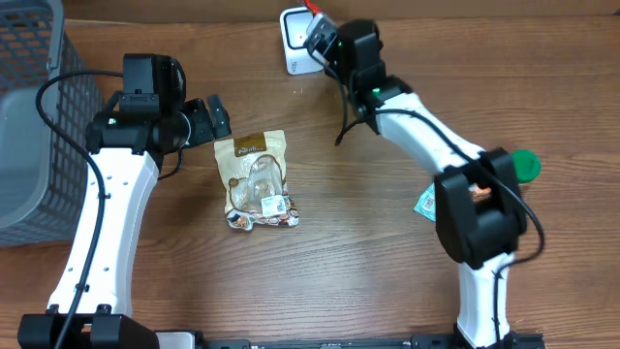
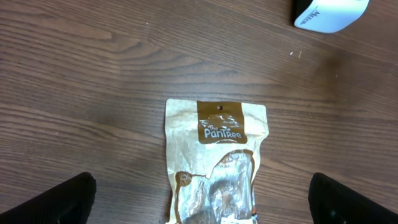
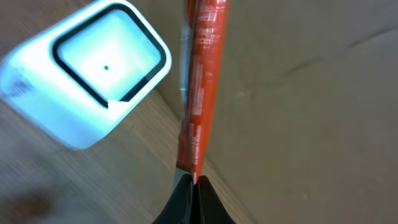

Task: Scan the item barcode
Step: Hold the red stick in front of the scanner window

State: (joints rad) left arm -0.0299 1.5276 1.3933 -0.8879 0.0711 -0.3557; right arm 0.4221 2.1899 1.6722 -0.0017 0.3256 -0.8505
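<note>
My right gripper (image 3: 194, 180) is shut on the lower edge of a thin red packet (image 3: 202, 81), which stands edge-on beside the white barcode scanner (image 3: 87, 68). From overhead, that gripper (image 1: 320, 34) sits at the scanner (image 1: 294, 44) at the table's far edge, and only a red tip of the packet (image 1: 311, 6) shows. My left gripper (image 2: 208, 202) is open wide over a brown and clear snack pouch (image 2: 214, 162) and holds nothing. The pouch (image 1: 257, 179) lies flat on the table, just right of that gripper (image 1: 215, 118).
A grey mesh basket (image 1: 29, 116) stands at the left edge. A green round object (image 1: 524, 165) and a teal packet (image 1: 426, 202) lie by the right arm's elbow. The scanner (image 2: 329, 12) shows at the top right of the left wrist view.
</note>
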